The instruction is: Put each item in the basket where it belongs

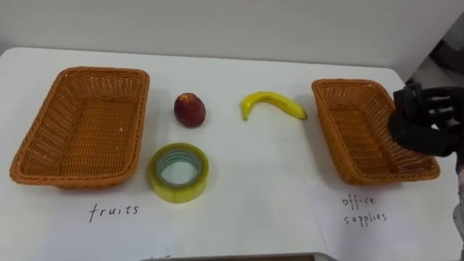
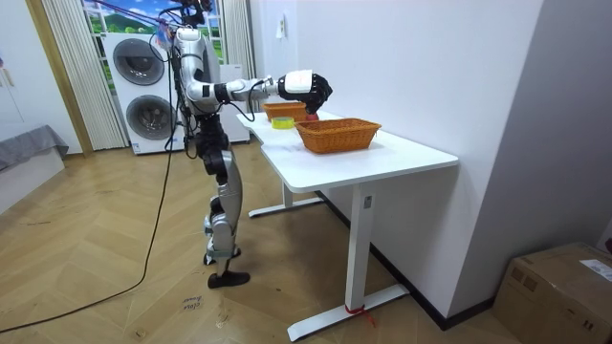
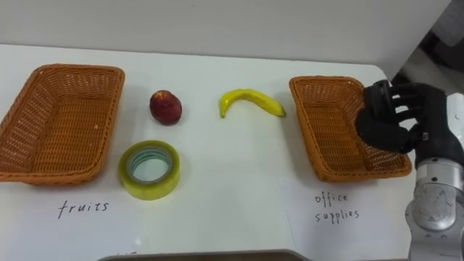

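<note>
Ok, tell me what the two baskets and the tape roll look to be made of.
The left basket and the right basket: woven wicker or rattan by the look, orange-brown and matte; interlaced strands show. The tape roll: probably glossy, translucent yellowish plastic film wound on a pale core.

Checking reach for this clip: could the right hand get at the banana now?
Probably yes: the right hand hovers over the right basket, and the banana lies just beside it, nothing between.

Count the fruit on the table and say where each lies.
2. The red fruit lies right of the left basket, beyond the tape roll. The banana lies left of the right basket. The right hand covers part of that basket, so one may be hidden.
</note>
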